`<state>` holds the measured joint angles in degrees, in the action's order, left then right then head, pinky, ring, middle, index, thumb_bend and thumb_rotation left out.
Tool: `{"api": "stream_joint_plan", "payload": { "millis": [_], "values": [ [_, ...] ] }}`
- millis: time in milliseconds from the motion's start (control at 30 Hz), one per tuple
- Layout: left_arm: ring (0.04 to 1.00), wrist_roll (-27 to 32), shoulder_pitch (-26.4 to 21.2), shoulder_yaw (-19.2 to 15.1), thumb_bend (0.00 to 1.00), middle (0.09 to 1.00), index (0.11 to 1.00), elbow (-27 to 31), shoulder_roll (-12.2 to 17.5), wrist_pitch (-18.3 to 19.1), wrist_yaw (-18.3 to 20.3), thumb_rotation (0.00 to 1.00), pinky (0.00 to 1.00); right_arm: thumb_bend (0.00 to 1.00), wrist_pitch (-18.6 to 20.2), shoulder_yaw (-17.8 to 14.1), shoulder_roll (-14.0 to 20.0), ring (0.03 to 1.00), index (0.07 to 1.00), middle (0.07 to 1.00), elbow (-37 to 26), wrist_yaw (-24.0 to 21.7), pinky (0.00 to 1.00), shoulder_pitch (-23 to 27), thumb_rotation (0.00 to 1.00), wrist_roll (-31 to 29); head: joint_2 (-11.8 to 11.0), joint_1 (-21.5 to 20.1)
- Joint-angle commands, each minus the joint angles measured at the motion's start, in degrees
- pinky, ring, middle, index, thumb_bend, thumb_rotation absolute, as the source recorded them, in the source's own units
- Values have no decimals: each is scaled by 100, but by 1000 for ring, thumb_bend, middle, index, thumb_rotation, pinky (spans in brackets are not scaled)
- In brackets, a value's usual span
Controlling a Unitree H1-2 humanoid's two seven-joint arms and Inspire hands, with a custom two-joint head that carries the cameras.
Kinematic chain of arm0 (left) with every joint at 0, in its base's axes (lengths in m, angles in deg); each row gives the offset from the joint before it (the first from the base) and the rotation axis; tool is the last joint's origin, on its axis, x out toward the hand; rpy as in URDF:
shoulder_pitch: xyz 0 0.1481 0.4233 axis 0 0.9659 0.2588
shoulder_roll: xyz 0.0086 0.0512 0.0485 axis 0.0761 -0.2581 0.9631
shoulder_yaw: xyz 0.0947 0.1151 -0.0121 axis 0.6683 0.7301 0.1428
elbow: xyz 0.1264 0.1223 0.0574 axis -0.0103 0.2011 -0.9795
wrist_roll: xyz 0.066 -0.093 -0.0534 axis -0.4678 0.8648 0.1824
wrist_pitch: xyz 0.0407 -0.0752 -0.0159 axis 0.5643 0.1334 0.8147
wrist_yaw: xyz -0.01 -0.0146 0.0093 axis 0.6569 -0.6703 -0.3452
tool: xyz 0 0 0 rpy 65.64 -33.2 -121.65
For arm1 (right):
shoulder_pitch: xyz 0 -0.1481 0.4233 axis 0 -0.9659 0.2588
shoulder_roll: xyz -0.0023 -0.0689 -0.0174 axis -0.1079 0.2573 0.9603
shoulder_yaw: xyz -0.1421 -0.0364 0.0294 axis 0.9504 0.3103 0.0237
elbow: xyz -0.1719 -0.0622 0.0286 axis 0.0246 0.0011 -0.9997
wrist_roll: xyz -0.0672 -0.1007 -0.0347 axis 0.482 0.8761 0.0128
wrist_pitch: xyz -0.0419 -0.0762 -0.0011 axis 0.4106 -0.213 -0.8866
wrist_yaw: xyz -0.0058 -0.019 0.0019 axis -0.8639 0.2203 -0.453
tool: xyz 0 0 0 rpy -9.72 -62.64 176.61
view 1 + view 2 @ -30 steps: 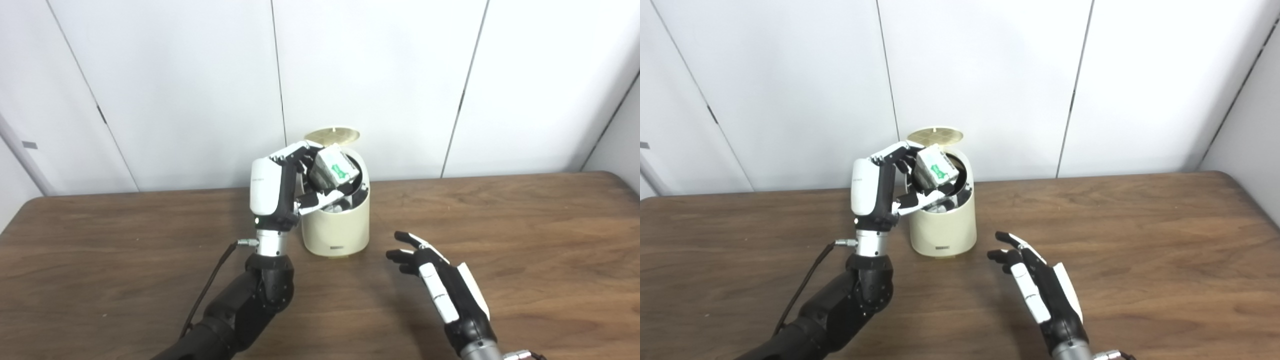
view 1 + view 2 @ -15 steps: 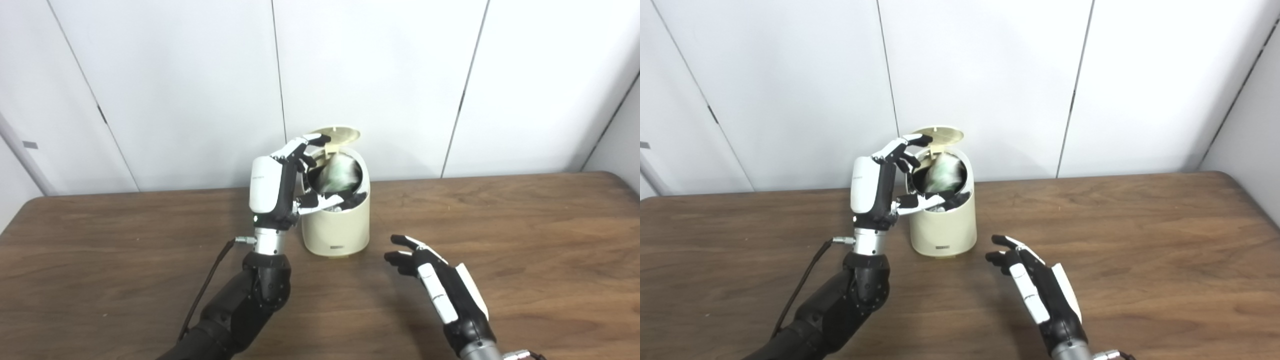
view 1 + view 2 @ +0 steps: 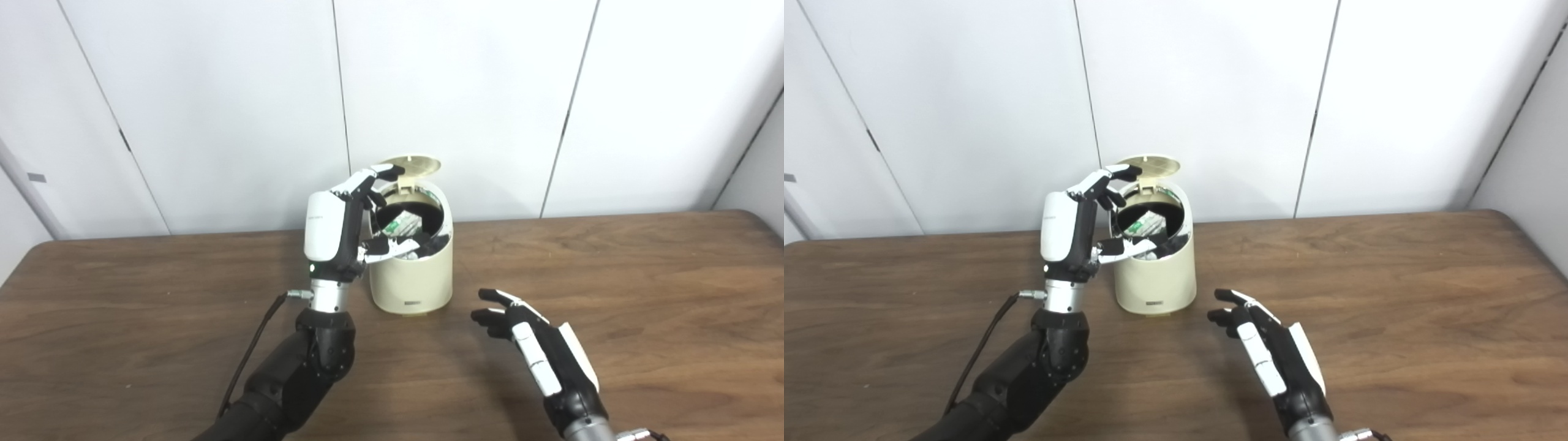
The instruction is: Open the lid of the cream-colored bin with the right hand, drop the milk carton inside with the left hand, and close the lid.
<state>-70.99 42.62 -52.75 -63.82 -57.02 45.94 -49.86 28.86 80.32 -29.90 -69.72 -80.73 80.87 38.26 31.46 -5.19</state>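
The cream-colored bin (image 3: 411, 278) stands on the table near the back wall, its round lid (image 3: 415, 165) tipped up and open. The white and green milk carton (image 3: 402, 222) lies inside the bin's dark opening. My left hand (image 3: 343, 223) is slightly open and empty, raised right beside the bin's left rim, fingers curved over the opening. My right hand (image 3: 533, 343) is open and empty, low over the table to the front right of the bin, apart from it.
The brown wooden table (image 3: 643, 288) runs across the view. White wall panels (image 3: 465, 92) stand close behind the bin. A black cable (image 3: 257, 343) hangs along my left forearm.
My left hand has let go of the milk carton, which dropped from above the rim down into the bin. The left fingers opened slightly. My right hand stayed in place.
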Motion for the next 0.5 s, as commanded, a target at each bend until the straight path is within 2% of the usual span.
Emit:
{"api": "stream_joint_plan", "payload": {
  "millis": [0, 67, 133, 167, 233, 300, 400, 467],
  "values": [
    [436, -18, -228, -9, 1000, 625, 680, 169, 6, -106, -158, 170, 367, 498, -112, -10, 3, 767, 786, 710, -206, -19, 759, 155, 1000, -11, 5, 0],
    [427, -50, -186, -35, 989, 595, 650, 307, 11, -105, -230, 149, 359, 490, -138, -18, 5, 766, 783, 708, -192, -8, 756, 158, 1000, -19, 16, 30],
    [409, -153, -116, -105, 937, 559, 611, 533, 41, -104, -296, 104, 344, 483, -150, -27, 11, 767, 782, 712, -186, 0, 756, 164, 1000, -23, 19, 41],
    [392, -172, -56, -144, 692, 536, 540, 718, 81, -105, -264, 75, 328, 484, -165, -31, 19, 767, 785, 716, -176, 8, 755, 166, 1000, -9, 13, 53],
    [375, -250, 65, -239, 567, 470, 507, 1095, 179, -105, -160, 19, 315, 489, -150, -33, 47, 766, 787, 718, -169, 14, 749, 173, 1000, 44, 5, 78],
    [399, -267, 202, -351, 519, 493, 505, 1506, 297, -105, -8, 3, 346, 499, -73, -45, 56, 777, 788, 719, -193, -2, 759, 172, 1000, 38, 2, 89],
    [413, -220, 377, -560, 504, 496, 499, 1998, 384, -103, 238, 0, 383, 504, -54, -63, 65, 785, 790, 721, -205, -6, 772, 167, 1000, 7, 15, 84],
    [430, 53, 595, -804, 504, 495, 491, 2551, 420, -103, 609, 0, 398, 507, -96, -88, 83, 781, 789, 721, -200, -7, 771, 168, 1000, -21, 12, 106]
  ]
}}
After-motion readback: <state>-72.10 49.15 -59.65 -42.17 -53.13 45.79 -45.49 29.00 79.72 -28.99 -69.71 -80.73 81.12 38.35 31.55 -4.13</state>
